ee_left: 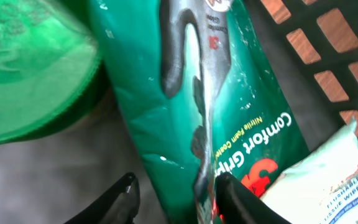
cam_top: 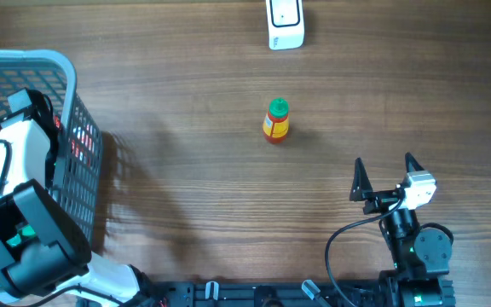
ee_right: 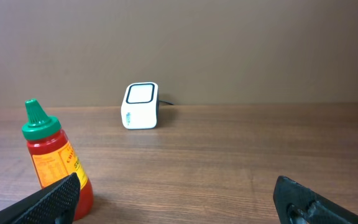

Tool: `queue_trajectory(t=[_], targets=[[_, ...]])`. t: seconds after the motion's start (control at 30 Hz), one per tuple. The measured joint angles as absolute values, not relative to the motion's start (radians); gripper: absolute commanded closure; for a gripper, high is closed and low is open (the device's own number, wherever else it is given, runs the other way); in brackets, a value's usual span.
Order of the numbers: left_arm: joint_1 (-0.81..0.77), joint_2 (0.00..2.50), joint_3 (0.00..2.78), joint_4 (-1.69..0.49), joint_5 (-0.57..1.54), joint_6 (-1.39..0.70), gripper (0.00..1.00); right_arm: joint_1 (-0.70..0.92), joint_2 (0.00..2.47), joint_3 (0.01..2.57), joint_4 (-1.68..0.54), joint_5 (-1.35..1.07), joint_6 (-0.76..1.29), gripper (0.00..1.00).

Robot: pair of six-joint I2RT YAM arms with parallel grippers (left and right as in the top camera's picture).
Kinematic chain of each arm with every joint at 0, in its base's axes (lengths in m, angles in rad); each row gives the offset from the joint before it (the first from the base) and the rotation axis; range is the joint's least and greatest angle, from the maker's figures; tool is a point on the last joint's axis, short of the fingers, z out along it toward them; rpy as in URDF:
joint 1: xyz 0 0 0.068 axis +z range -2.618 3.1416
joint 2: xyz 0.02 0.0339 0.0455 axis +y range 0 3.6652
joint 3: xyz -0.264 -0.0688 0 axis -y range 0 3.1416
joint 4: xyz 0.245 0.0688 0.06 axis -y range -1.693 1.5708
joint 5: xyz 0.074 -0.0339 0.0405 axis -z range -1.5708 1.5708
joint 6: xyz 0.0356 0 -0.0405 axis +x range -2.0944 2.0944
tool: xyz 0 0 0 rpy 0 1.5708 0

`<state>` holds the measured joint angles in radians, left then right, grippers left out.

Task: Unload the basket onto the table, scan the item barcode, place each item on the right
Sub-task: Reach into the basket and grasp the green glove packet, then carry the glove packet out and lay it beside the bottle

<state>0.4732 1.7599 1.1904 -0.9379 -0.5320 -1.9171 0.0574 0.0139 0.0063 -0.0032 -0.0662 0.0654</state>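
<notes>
Inside basket [cam_top: 68,68], left pincer [ee_left: 176,186] straddles green pack [ee_left: 247,93] (label cut off).

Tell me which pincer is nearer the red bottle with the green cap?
Right. The right pincer sits open, bottle ahead to its left; the left pincer is inside the grey basket.

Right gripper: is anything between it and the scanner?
No. Between the right gripper and the scanner there is only bare table; the sauce bottle stands left of that line. Both the right wrist and overhead views show it.
</notes>
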Motion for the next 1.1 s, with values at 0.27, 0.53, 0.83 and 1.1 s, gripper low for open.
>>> queue_trajectory(t=[0.27, 0.53, 0.83, 1.1], targets=[[0.500, 1.753, 1.190, -1.028, -0.561, -1.904, 0.96, 0.057, 0.014, 0.006, -0.003, -0.066, 0.065, 0.00], [0.553, 1.505, 1.374, -1.037, -0.578, -1.629, 0.96, 0.057, 0.014, 0.006, -0.003, -0.066, 0.065, 0.00], [0.553, 1.217, 1.542, -1.016, -0.477, -1.436, 0.96, 0.057, 0.014, 0.006, -0.003, -0.066, 0.065, 0.00], [0.550, 1.050, 1.545, -0.766, -0.154, -1.250, 0.96, 0.057, 0.014, 0.006, -0.003, -0.066, 0.065, 0.00]])
